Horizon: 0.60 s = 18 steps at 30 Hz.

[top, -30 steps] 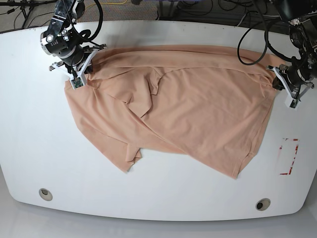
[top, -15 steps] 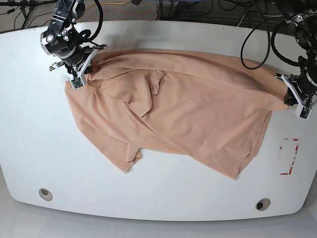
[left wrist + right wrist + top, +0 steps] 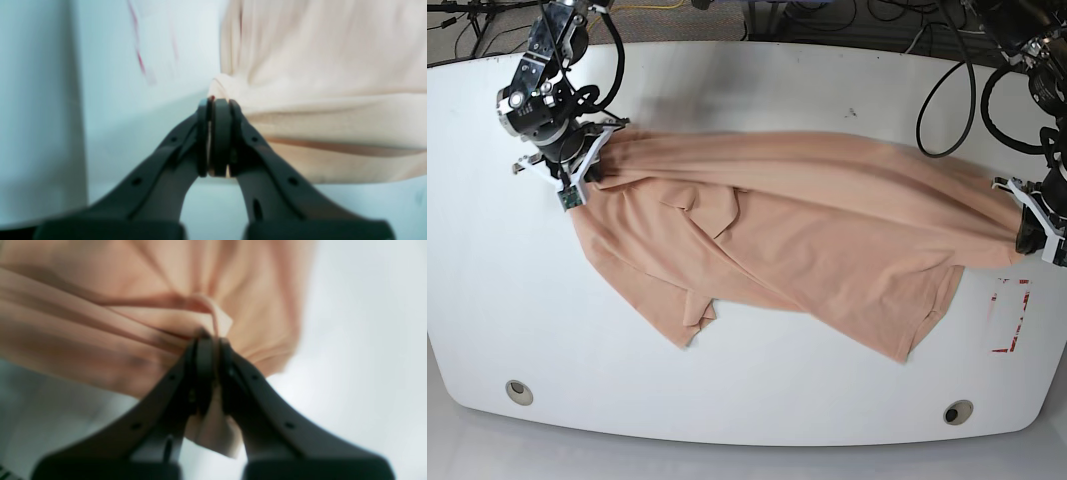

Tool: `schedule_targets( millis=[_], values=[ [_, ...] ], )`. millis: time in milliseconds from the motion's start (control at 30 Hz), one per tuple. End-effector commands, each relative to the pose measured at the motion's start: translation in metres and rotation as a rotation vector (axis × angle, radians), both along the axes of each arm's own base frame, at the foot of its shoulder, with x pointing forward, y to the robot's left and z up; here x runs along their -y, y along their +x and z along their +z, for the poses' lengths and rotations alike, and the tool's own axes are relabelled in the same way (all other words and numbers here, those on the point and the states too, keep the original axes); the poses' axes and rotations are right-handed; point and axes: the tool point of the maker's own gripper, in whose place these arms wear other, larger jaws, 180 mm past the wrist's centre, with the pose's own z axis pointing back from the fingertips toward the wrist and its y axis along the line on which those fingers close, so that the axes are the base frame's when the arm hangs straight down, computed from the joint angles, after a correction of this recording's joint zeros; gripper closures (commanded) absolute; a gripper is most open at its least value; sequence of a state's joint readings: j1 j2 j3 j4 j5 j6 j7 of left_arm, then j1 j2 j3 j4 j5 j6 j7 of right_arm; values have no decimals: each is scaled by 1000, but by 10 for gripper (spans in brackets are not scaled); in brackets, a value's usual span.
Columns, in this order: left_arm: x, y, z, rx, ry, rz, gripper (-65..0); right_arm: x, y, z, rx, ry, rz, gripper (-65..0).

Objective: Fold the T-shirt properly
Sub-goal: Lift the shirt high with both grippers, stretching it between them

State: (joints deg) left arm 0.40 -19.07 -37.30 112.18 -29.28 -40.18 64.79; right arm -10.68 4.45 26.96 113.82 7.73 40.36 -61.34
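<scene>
Item: T-shirt (image 3: 807, 250), peach, lying across the middle of the white bench (image 3: 747, 90), far edge drawn into a taut band between your two arms, near portion draped loose and creased, one sleeve folded under at the near left, hem corner pointing to the near right. Left gripper (image 3: 217, 103), at the right of the base view: jaws pressed together, pinching a bunched corner of the fabric, seen plainly in the left wrist view. Right gripper (image 3: 208, 338), at the far left of the base view: jaws likewise pressed together on a gathered fold, a tail of cloth hanging through below them. Step in hand, by judgement: stretching the garment flat before any fold is laid. To do it well: keep both pinches firm, since soft cotton will slip out of a light hold; pull the two arms apart evenly so the band loses its twist without dragging the shirt toward one side; lift just enough that the loose near portion can slide and smooth out; then lay the stretched edge down parallel to the far edge of the bench. Also present: red-marked paper (image 3: 1009, 315) at the near right; keep the hem off it
</scene>
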Motion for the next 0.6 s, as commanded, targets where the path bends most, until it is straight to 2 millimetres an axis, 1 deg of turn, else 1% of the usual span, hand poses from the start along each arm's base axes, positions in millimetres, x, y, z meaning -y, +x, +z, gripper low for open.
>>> schedule_targets(
  millis=[0, 33, 100, 133, 167, 200, 233, 267, 300, 433, 500, 533, 567],
  values=[
    [0, 15, 28, 91, 12, -2, 0, 7, 22, 24, 86, -23, 1, 0],
    [0, 24, 41, 131, 10, -2, 0, 11, 32, 33, 114, -37, 6, 0],
    [3, 33, 56, 175, 10, -11, 0, 16, 44, 43, 145, -51, 9, 0],
    [6, 41, 69, 211, 11, -21, 0, 20, 54, 51, 165, -62, 7, 0],
    [8, 44, 74, 226, 12, -26, 0, 23, 59, 56, 178, -67, 5, 0],
    [12, 50, 84, 252, 14, -37, 0, 28, 67, 64, 191, -82, 1, 0],
    [15, 57, 97, 289, 17, -48, 0, 36, 76, 74, 202, -104, -6, 0],
    [16, 61, 106, 311, 19, -51, 0, 40, 82, 80, 209, -114, -8, 0],
    [16, 66, 119, 346, 3, -38, 0, 44, 89, 89, 223, -124, -14, 0],
    [21, 82, 169, 469, -31, -16, 0, 63, 122, 134, 306, -162, -40, 0],
    [23, 89, 191, 515, -10, -5, 0, 72, 137, 158, 354, -175, -53, 0],
    [25, 93, 206, 543, 12, -2, 0, 75, 145, 171, 375, -180, -57, 0],
    [25, 95, 216, 564, 24, 1, 0, 76, 151, 179, 389, -185, -54, 0]
  ],
)
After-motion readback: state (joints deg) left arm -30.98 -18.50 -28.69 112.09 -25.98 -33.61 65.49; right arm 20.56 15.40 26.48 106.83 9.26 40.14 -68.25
